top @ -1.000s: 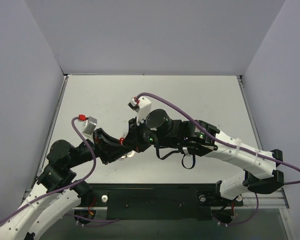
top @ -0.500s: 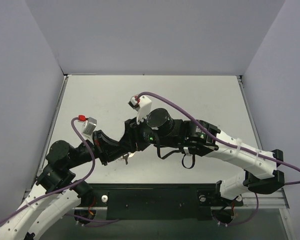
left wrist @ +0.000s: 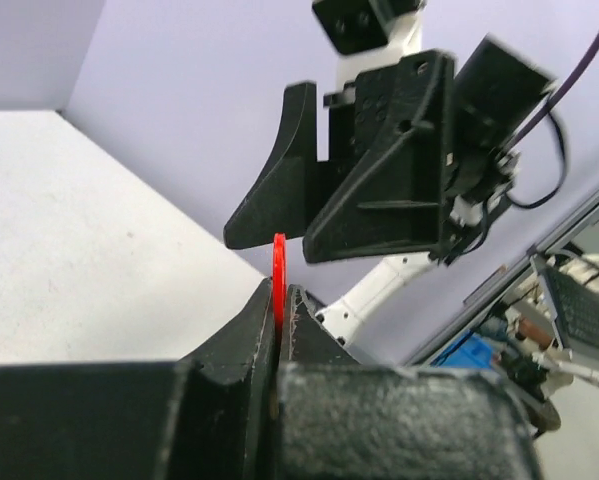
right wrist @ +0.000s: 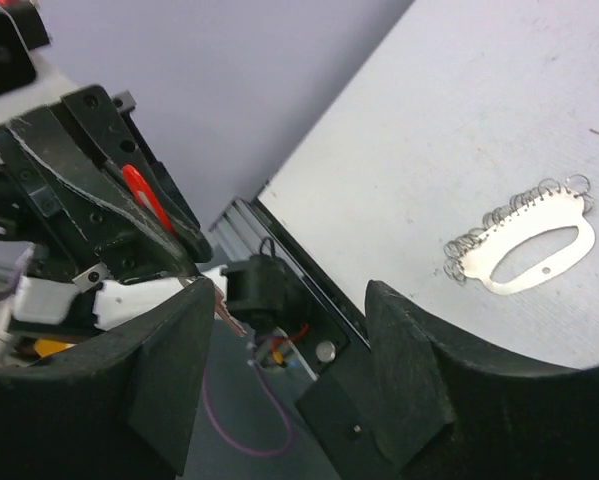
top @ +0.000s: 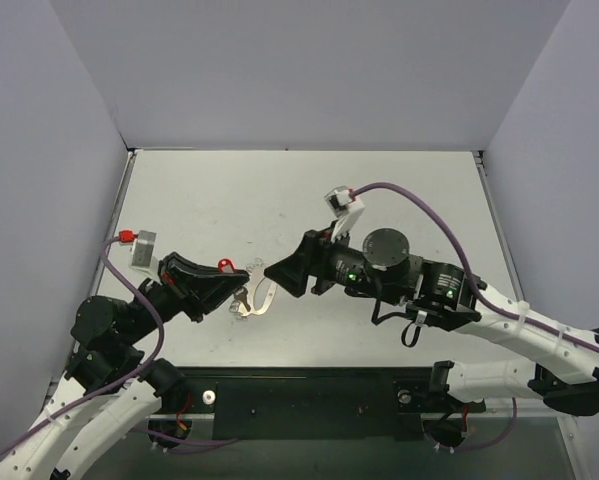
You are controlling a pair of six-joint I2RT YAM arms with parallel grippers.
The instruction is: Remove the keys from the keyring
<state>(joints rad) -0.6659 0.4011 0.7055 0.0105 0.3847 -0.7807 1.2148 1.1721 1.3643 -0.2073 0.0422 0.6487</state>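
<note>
While both arms reach in over the grey bench (top: 399, 190), the left arm (top: 99, 330) comes from the near-left corner and the right arm (top: 429, 285) from the right. Their grippers face each other at mid-bench, tips near but apart.

Right gripper (top: 274, 271): jaws spread wide, nothing between them. Through the gap, the right wrist view shows the bench and the left gripper.

Left gripper (top: 231, 279): jaws closed tight on the key.

Keyring (right wrist: 527, 245): a flat metal tag with an oval slot and a row of small wire rings along one edge. It lies flat on the bench, below and between the two gripper tips in the top view.

Key (left wrist: 278, 268): the red head stands edge-on between the left fingertips, raised off the bench and apart from the keyring. The blade sticks out below the jaws.
</note>
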